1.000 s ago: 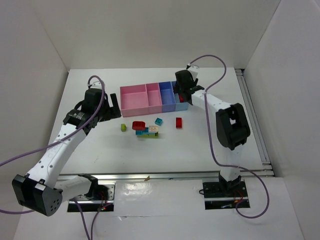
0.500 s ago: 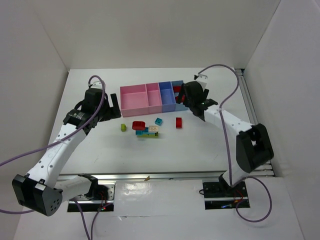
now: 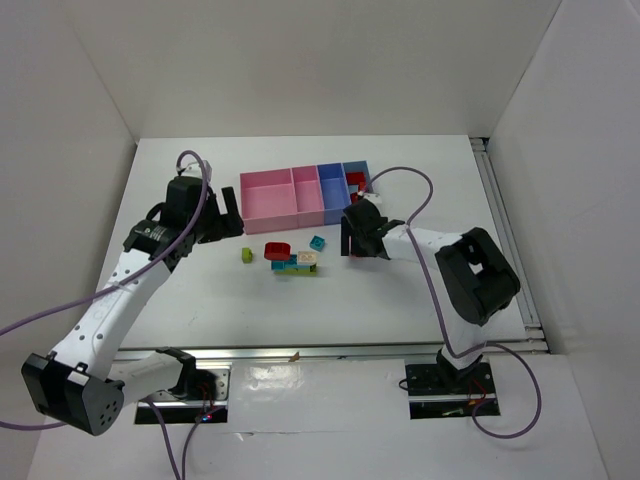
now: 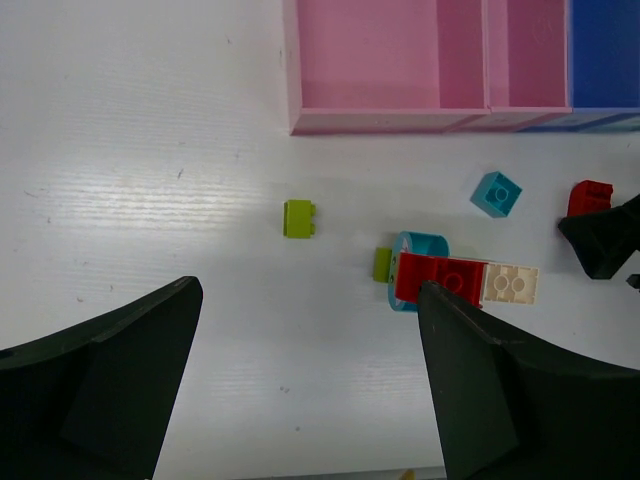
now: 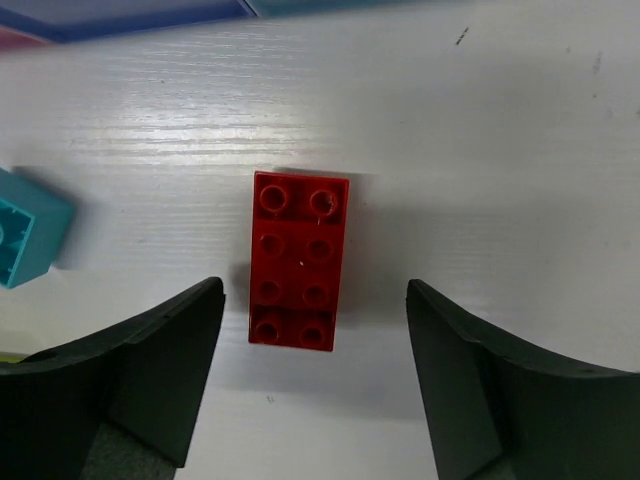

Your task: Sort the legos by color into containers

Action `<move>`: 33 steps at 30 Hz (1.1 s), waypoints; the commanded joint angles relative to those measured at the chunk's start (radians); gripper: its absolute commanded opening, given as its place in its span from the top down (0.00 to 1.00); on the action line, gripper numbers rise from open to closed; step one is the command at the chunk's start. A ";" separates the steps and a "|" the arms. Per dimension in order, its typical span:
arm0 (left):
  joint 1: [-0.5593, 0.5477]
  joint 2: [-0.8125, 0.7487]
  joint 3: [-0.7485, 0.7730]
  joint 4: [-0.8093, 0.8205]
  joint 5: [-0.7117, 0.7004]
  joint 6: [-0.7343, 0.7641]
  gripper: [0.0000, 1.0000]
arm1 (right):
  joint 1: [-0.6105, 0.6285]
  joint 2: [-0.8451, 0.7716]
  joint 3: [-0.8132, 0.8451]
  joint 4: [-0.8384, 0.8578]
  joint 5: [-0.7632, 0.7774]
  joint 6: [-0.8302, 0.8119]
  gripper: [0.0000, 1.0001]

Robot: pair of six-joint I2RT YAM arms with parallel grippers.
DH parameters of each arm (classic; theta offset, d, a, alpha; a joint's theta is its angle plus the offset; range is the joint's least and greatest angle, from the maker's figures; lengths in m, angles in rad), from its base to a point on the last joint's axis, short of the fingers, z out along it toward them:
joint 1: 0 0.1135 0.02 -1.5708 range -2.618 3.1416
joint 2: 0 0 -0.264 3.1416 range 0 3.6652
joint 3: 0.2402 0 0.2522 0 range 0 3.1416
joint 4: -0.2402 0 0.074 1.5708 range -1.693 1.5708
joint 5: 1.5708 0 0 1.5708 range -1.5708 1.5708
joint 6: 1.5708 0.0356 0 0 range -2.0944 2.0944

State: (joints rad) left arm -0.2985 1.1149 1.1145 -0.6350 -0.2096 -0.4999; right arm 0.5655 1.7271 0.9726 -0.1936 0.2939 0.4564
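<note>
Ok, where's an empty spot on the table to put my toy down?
Bare table lies on the near side of the brick pile, and behind the bins. It's crowded between pile and bins: cyan brick, red brick, right gripper straddling it.

Four joined containers [image 3: 293, 171] stand in a row: two pink, the wide pink bin [image 3: 265, 200] and the narrow pink bin [image 3: 308, 195], one periwinkle bin [image 3: 333, 190] and one light blue bin [image 3: 356, 167]. Nine legos [image 3: 295, 262] show: four red (two binned red bricks [image 3: 357, 181], clustered red brick [image 4: 445, 278], lone red brick [image 5: 300, 260]), two cyan (square cyan brick [image 4: 496, 193], rounded cyan brick [image 4: 420, 245]), two yellow-green (lone green brick [image 4: 298, 218], clustered green brick [image 4: 382, 264]), and one beige brick [image 4: 510, 284].
</note>
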 commanded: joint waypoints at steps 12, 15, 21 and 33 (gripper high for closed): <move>-0.004 -0.014 0.031 0.018 0.029 0.009 0.01 | 0.043 -0.051 0.063 -0.021 0.131 -0.001 0.63; -0.004 -0.013 0.031 0.029 0.053 0.009 0.01 | 0.043 -0.188 0.054 -0.041 0.168 0.010 0.63; -0.004 0.026 0.051 0.006 0.105 0.018 0.01 | 0.005 -0.238 0.121 -0.067 0.223 -0.047 0.63; -0.004 0.068 0.041 -0.003 0.226 0.063 0.01 | -0.108 0.121 0.455 0.048 0.214 -0.134 0.61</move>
State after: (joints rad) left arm -0.2985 1.1660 1.1259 -0.6361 -0.0193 -0.4496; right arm 0.4850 1.8027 1.3445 -0.2108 0.4835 0.3523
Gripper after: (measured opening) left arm 0.993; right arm 0.441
